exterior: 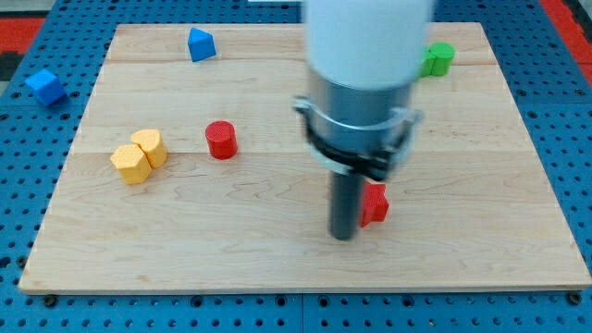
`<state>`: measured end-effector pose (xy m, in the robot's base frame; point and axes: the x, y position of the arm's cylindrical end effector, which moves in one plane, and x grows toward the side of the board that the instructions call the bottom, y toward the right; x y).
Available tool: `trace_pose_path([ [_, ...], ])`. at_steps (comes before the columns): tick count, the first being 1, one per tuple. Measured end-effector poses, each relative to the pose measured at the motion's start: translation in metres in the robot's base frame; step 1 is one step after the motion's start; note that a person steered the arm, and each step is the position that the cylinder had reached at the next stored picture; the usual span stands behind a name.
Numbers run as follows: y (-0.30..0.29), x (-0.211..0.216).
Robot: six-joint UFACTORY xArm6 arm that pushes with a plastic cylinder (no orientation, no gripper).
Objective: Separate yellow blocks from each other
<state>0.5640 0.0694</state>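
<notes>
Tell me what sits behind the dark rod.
A red block sits just behind my tip, at its right; the rod covers its left part, so its shape and any contact can't be judged.

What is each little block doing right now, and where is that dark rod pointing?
Two yellow blocks: touching each other, at the view's left of the wooden board.
Red cylinder block: upright, alone, right of the yellow pair.
Second red block: right beside my tip, partly hidden.
Blue block on board: alone near the top edge.
Blue block off board: on the blue surround.
Green block: near the top right, partly hidden.
</notes>
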Motion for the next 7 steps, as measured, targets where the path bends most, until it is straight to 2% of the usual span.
trace_pose_path([
  [1, 0.057, -0.021],
  [2, 0.037, -0.068],
  [3, 0.087, -0.030],
  [4, 0.099, -0.010],
  [5, 0.032, -0.015],
  [6, -0.010, -0.035],
  [7, -0.029, -0.081],
])
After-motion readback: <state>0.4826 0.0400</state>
